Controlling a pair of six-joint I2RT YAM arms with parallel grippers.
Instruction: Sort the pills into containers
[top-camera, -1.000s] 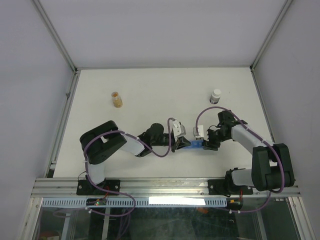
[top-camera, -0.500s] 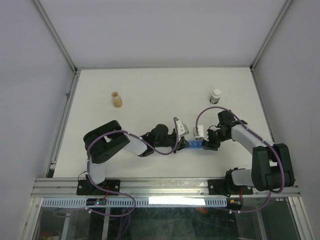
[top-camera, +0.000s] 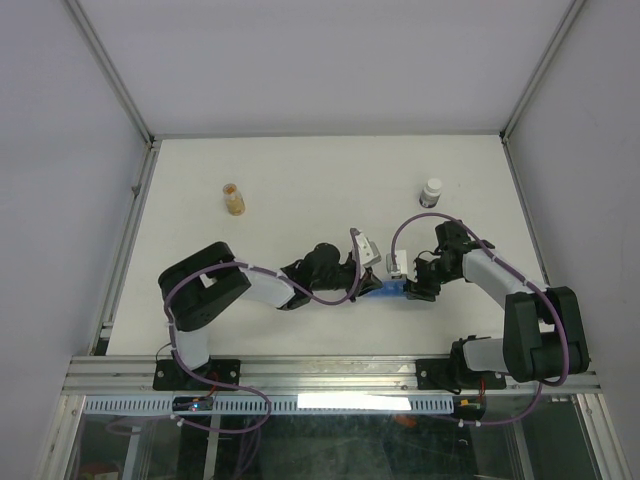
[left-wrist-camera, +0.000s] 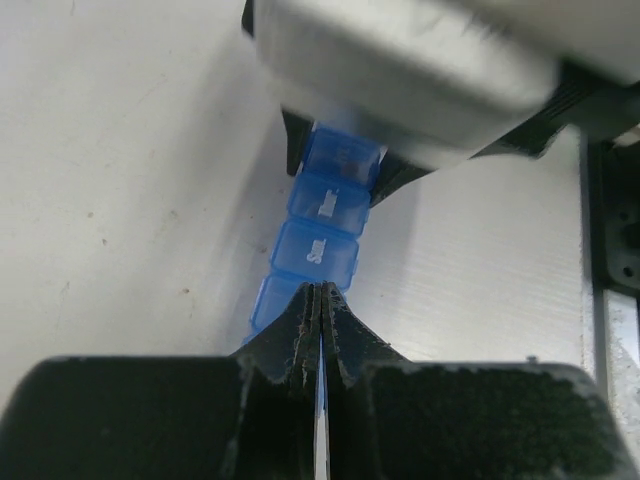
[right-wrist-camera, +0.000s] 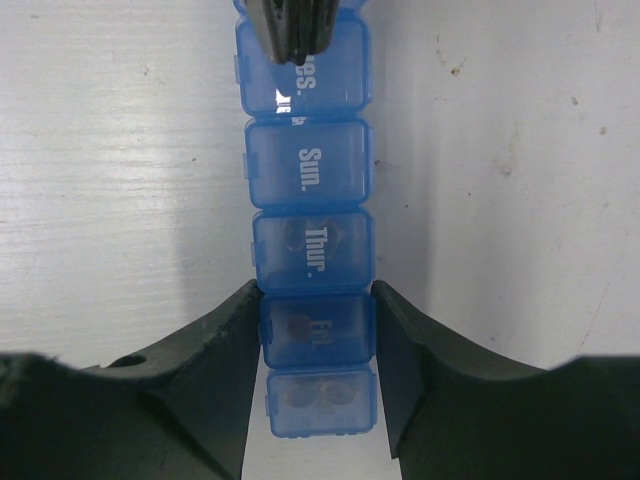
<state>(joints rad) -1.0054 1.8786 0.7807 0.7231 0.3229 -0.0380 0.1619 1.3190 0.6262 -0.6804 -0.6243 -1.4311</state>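
Grip: right hand (right-wrist-camera: 317, 305) clamped on organizer (right-wrist-camera: 310, 165) | left hand (left-wrist-camera: 320, 295) together | pills (right-wrist-camera: 298, 327) blurred inside

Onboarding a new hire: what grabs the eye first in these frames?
The blue pill box sits at the near middle of the table, clamped across its sides by the right tool, with the left tool's shut tips on a lid farther along. Beyond them, an orange bottle stands far left and a white-capped bottle far right.

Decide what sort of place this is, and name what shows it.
Probably a robotics lab test cell: two black-and-white robot arms bolted to an aluminium frame rail, plain white panels walling the white tabletop, and a translucent-blue plastic pill organizer on it.
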